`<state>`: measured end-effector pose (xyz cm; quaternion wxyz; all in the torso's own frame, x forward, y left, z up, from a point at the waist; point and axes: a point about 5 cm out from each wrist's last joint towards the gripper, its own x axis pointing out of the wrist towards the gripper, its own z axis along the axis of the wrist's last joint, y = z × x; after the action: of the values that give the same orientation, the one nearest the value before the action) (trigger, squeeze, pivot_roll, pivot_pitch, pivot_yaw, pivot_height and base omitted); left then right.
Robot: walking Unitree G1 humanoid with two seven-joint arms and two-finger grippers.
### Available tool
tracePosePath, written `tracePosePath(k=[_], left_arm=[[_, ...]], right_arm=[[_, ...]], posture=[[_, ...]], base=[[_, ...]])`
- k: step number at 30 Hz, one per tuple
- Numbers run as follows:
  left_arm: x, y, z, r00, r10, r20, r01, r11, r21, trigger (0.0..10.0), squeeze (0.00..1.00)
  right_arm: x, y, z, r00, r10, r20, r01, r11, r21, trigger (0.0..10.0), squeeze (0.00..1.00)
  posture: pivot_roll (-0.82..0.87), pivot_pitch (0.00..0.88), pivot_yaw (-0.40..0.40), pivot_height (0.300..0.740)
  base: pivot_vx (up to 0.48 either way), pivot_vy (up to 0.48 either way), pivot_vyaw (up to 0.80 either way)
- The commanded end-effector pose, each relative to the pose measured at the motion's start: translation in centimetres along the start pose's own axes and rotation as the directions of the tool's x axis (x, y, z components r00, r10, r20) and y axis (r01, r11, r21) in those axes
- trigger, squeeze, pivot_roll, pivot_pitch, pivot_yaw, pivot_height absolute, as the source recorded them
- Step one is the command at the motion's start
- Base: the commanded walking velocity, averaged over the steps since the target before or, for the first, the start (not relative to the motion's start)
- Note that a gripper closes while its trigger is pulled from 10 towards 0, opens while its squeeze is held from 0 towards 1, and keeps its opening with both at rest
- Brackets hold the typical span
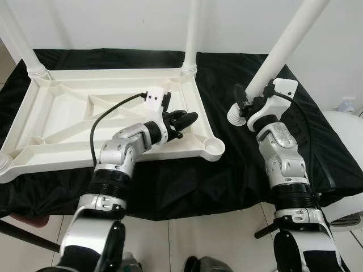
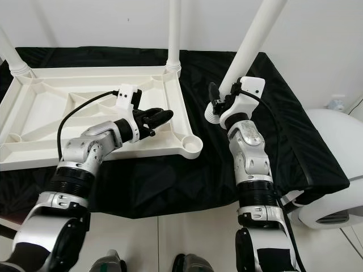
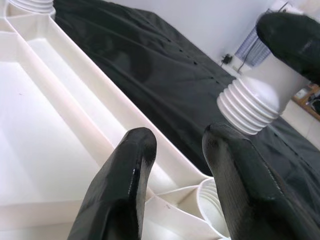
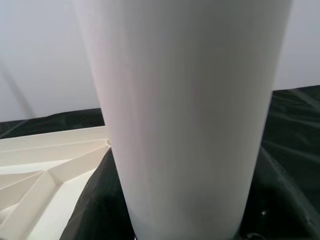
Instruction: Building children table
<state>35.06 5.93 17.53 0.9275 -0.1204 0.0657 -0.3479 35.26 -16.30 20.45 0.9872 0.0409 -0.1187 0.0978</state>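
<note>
White plastic throughout: one upturned tabletop point(image 1: 68, 122) lies on the black-draped bench point(image 1: 227, 170), toward its left side; three legs point(image 1: 193, 34) already stand in its corner sockets, at the far left, far right and near left; the near right socket point(image 1: 212, 147) is empty; a fourth leg point(image 1: 283, 48) is carried by the right gripper point(image 1: 247, 105), tilted, its ribbed end point(image 1: 235, 115) just above the cloth, right of the tabletop and apart from it. The right fingers point(image 1: 240, 92) are clamped round that leg just above the ribs. The left gripper point(image 1: 181, 120) hovers over the tabletop's right rim, near the empty socket; its two fingers point(image 3: 120, 190) stand a narrow gap apart, holding nothing; whether they touch the rim I cannot tell.
</note>
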Motion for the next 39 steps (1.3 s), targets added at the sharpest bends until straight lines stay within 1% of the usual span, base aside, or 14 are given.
tracePosePath(k=[1, 2, 3, 4, 5, 6, 13, 17, 19, 23, 24, 26, 28, 39], left_arm=[[-0.1, 0.1, -0.4, 0.998, 0.062, -0.006, -0.062, 0.998, 0.03, 10.0, 0.0], [-0.2, 0.1, -0.6, 0.995, 0.099, -0.002, -0.098, 0.992, 0.083, 10.0, 0.0], [-0.2, 0.1, -0.6, 0.995, 0.099, -0.002, -0.098, 0.992, 0.083, 10.0, 0.0], [-0.5, 0.0, -0.7, 0.993, 0.117, 0.0, -0.115, 0.979, 0.171, 10.0, 0.0], [-0.5, 0.0, -0.7, 0.993, 0.117, 0.0, -0.115, 0.979, 0.171, 10.0, 0.0], [-1.0, -0.3, -0.8, 0.992, 0.128, 0.019, -0.128, 0.948, 0.292, 10.0, 0.0], [-1.6, 0.1, -0.2, 0.974, 0.193, 0.121, -0.22, 0.934, 0.283, 10.0, 0.0], [-2.3, 1.0, 0.1, 0.943, 0.285, 0.174, -0.322, 0.914, 0.248, 10.0, 0.0], [-3.1, 1.6, 0.3, 0.91, 0.358, 0.208, -0.402, 0.884, 0.24, 10.0, 0.0], [-3.3, 1.5, 0.1, 0.912, 0.355, 0.208, -0.401, 0.88, 0.256, 10.0, 0.0], [-3.6, 1.2, -0.1, 0.926, 0.316, 0.208, -0.369, 0.876, 0.31, 10.0, 0.0], [-3.7, 0.1, -1.5, 0.972, 0.194, 0.134, -0.233, 0.873, 0.429, 10.0, 0.0], [-3.8, -0.5, -2.5, 0.989, 0.125, 0.077, -0.146, 0.862, 0.485, 10.0, 0.0], [-3.8, -0.7, -3.1, 0.998, 0.065, 0.028, -0.07, 0.846, 0.528, 10.0, 0.0]], right_arm=[[0.0, 0.0, 0.3, 1.0, 0.005, 0.016, -0.005, 1.0, -0.003, 10.0, 0.0], [0.0, 0.1, 0.3, 1.0, 0.005, 0.019, -0.005, 1.0, -0.007, 10.0, 0.0], [0.0, 0.1, 0.3, 1.0, 0.005, 0.019, -0.005, 1.0, -0.007, 10.0, 0.0], [0.0, 0.2, 0.2, 1.0, 0.006, 0.02, -0.006, 1.0, -0.011, 10.0, 0.0], [0.0, 0.2, 0.2, 1.0, 0.006, 0.02, -0.006, 1.0, -0.011, 10.0, 0.0], [-0.1, 0.3, 0.1, 1.0, 0.006, 0.019, -0.006, 1.0, -0.016, 10.0, 0.0], [0.1, 0.4, 0.1, 1.0, 0.006, 0.023, -0.006, 1.0, -0.015, 10.0, 0.0], [0.2, 0.5, 0.3, 0.999, 0.005, 0.033, -0.004, 1.0, -0.014, 10.0, 0.0], [0.1, 0.5, 0.3, 0.999, 0.01, 0.044, -0.01, 1.0, -0.005, 10.0, 0.0], [0.1, 0.6, 0.2, 0.999, 0.016, 0.044, -0.016, 1.0, -0.001, 10.0, 0.0], [0.0, 0.8, 0.1, 0.999, 0.021, 0.043, -0.021, 1.0, -0.001, 10.0, 0.0], [0.0, 0.9, -0.2, 0.999, 0.029, 0.037, -0.029, 1.0, -0.005, 10.0, 0.0], [0.0, 0.9, -0.2, 0.999, 0.032, 0.034, -0.031, 0.999, -0.009, 10.0, 0.0], [-0.1, 0.5, -0.2, 0.999, 0.025, 0.037, -0.024, 1.0, -0.017, 10.0, 0.0]], posture=[[0.02, 0.043, -0.06, 0.74], [0.02, 0.043, -0.06, 0.74], [0.02, 0.043, -0.06, 0.74], [0.02, 0.042, -0.059, 0.74], [0.02, 0.042, -0.059, 0.74], [0.02, 0.037, -0.06, 0.74], [0.02, 0.027, -0.06, 0.74], [0.02, 0.018, -0.061, 0.74], [0.03, 0.011, -0.064, 0.74], [0.03, 0.009, -0.065, 0.74], [0.04, 0.006, -0.067, 0.74], [0.04, 0.007, -0.07, 0.74], [0.04, 0.007, -0.071, 0.74], [0.04, 0.013, -0.068, 0.74]], base=[[0.0, 0.0, 0.0], [0.0, 0.0, 0.0], [0.0, 0.0, 0.0], [0.0, 0.0, 0.0], [0.0, 0.0, 0.0], [0.0, 0.0, 0.0], [0.0, 0.0, 0.0], [0.0, 0.0, 0.0], [0.0, 0.0, 0.0], [0.0, 0.0, 0.0], [0.0, 0.0, 0.0], [0.0, 0.0, 0.0], [0.0, 0.0, 0.0], [0.0, 0.0, 0.0]])
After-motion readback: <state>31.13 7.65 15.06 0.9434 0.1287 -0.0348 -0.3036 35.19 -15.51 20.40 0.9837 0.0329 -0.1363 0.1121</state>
